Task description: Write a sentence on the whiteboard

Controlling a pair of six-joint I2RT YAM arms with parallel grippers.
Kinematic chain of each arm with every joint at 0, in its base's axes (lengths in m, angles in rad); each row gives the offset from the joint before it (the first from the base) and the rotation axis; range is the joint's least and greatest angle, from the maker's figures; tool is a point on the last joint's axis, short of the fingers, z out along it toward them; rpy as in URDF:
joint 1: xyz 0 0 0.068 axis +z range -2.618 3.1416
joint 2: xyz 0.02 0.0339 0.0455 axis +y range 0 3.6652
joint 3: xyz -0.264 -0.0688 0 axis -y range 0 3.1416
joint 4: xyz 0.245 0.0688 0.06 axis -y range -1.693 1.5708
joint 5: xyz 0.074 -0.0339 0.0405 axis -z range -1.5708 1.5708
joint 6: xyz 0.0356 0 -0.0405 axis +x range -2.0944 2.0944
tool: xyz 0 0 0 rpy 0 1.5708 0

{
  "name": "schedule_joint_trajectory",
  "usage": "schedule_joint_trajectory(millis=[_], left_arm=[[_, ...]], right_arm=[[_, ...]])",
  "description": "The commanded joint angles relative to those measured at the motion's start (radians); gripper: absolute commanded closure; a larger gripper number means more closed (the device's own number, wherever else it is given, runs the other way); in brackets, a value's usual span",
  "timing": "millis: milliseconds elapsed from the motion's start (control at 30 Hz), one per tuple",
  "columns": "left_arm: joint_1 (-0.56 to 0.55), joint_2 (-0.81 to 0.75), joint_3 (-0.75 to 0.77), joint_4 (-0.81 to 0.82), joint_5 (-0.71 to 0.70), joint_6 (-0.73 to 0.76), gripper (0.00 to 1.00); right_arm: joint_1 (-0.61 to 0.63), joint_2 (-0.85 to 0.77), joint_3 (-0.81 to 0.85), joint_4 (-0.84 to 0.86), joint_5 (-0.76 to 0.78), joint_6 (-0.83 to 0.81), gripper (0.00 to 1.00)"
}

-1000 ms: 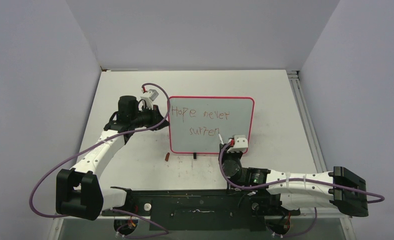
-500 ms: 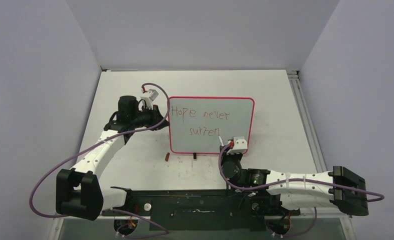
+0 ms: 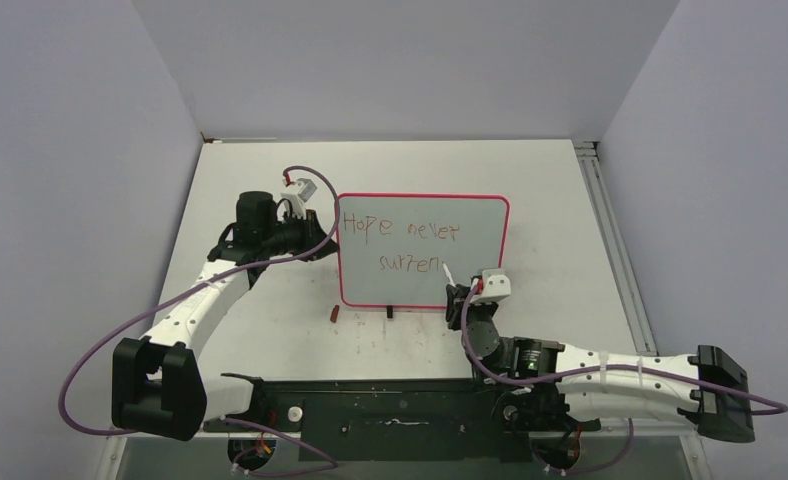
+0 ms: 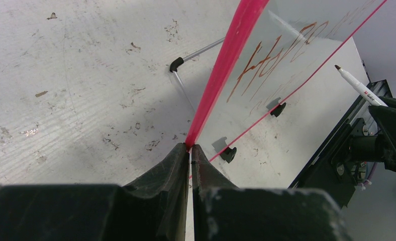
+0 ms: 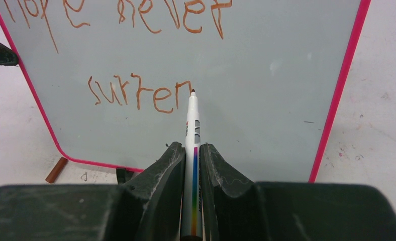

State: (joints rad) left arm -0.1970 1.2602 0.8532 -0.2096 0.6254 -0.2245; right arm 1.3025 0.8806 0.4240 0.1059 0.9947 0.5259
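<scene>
Whiteboard (image 3: 470, 250) edge pinched by left tool (image 4: 190, 148) — right tool (image 5: 193, 148), pinching the marker (image 5: 192, 118), should touch lightly just beyond the unfinished sentence (image 5: 140, 93).

The whiteboard (image 3: 485, 250) carries the only writing that can be read: the sentence (image 3: 425, 231), in shaky reddish-brown marker strokes on two lines. The upper line reads "Hope never". The lower line, set further in, reads "surren" and ends with that n. In the right wrist view the top edge cuts the upper line, yet "never" and "surren" are plain to read. In the left wrist view the whiteboard is seen steeply aslant, and only "Hop" can be made out. The marker (image 5: 192, 143) bears small grey print on its barrel and a red mark near its tip, both too small to read.
</scene>
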Motion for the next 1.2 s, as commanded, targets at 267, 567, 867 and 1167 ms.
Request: schedule_joint_trajectory(millis=[267, 567, 867, 1167], left_arm=[[-0.007, -0.036, 0.011, 0.032, 0.032, -0.004, 0.95], [-0.013, -0.035, 0.010, 0.033, 0.035, -0.006, 0.95], [-0.013, -0.036, 0.010, 0.036, 0.042, -0.004, 0.95], [-0.019, -0.036, 0.007, 0.042, 0.055, -0.003, 0.94]], right_arm=[[-0.071, -0.045, -0.023, 0.042, -0.068, -0.070, 0.95], [-0.086, -0.051, -0.037, 0.030, -0.061, -0.056, 0.95], [-0.105, -0.041, -0.047, 0.071, -0.075, -0.078, 0.95], [-0.119, -0.016, -0.050, 0.116, -0.087, -0.102, 0.95]])
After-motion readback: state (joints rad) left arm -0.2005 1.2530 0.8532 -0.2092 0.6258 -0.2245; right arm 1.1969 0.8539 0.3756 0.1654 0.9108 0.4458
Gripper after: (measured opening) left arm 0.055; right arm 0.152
